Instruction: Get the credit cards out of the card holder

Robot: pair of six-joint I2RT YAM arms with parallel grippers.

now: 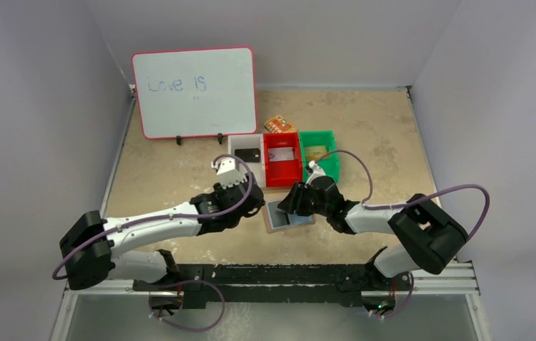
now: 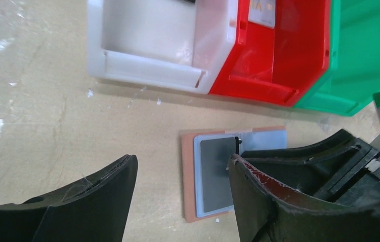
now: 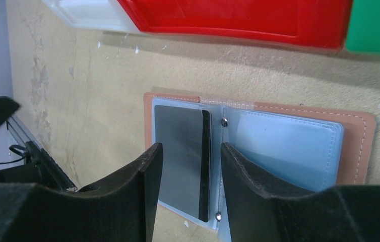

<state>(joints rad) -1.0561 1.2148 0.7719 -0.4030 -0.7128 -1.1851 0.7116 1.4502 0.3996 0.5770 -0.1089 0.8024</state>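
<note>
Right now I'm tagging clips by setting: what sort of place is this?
Likely a lab robot test booth: plain walls box in the table, two arms are bolted at its edge, and sorting bins sit on it.

Readable text, for your check:

1. Whiteboard (image 1: 194, 91), standing at the far-left edge of the table (image 1: 365, 128): you can read "Love is" handwritten in blue marker, upper left. The faint marks beneath are too small to make out.
2. Card (image 2: 261, 11) in the red bin (image 2: 283, 55): gold lettering starts with what looks like a "V". The rest is cut off.
3. Orange packet (image 1: 279, 124) behind the red bin: print too small to read.
</note>
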